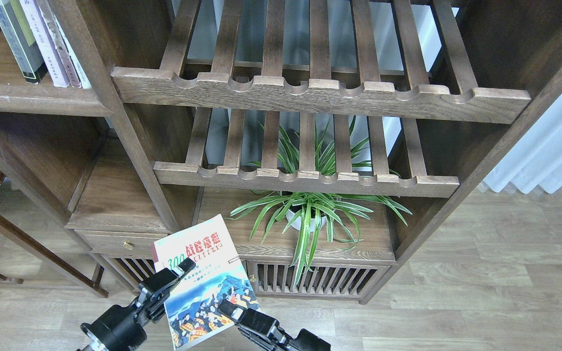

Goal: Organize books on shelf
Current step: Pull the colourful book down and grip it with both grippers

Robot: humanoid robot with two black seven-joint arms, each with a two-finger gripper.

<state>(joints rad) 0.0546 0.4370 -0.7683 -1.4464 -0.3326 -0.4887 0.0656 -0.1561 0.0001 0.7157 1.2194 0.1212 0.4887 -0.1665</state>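
Observation:
The colourful "300" book with the blue mountain picture is held in the air low in front of the cabinet, cover towards me. My right gripper is shut on its lower right edge. My left gripper is at the book's left edge, with one finger lying over the cover; the other finger is hidden. The shelf, a solid dark-brown board, is at the upper left. On it stand the yellow-and-grey book and the lavender book, with thin ones beside them.
Two slatted racks with notched rails, one above the other, fill the middle. A potted spider plant stands on the low cabinet. A drawer unit is just behind the left gripper. Wooden floor lies to the right.

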